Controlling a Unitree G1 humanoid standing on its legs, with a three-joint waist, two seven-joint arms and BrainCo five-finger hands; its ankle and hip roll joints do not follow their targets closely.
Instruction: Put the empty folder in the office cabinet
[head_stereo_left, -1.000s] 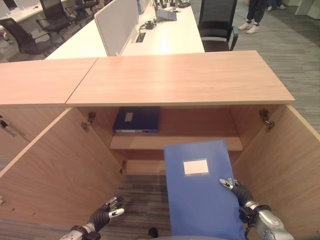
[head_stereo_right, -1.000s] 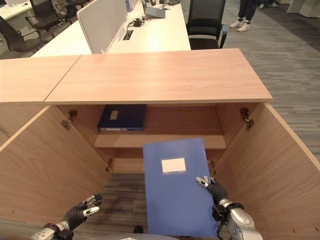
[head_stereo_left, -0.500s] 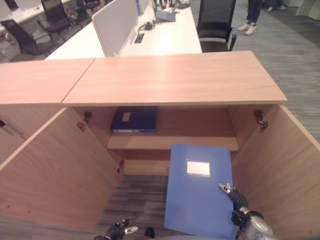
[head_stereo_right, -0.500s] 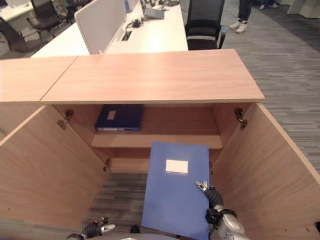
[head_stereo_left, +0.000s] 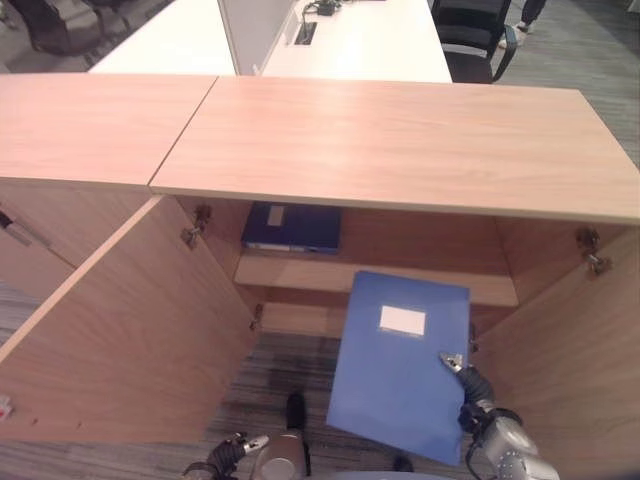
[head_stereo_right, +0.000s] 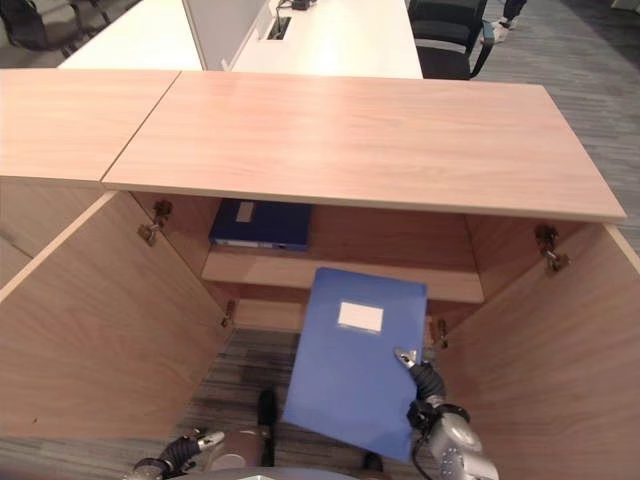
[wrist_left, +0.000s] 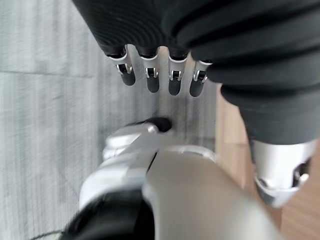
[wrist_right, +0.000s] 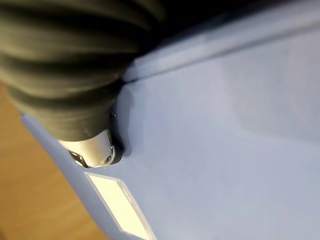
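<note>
The right hand, at the lower right of the left eye view, has its thumb pressed onto the face of the blue folder and grips it by its right edge, holding it tilted in front of the open office cabinet, the folder's top higher than the shelf. On that shelf, toward the left, lies a dark blue folder. The left hand hangs at the bottom left of the frame, fingers straight and relaxed, holding nothing

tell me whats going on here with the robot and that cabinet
The robot's right hand grips a flat blue folder with a white label by its right edge, holding it in front of the open light-wood cabinet, the folder's top higher than the shelf. A darker blue binder already lies on that shelf. The left hand hangs low with fingers straight, holding nothing.
</note>
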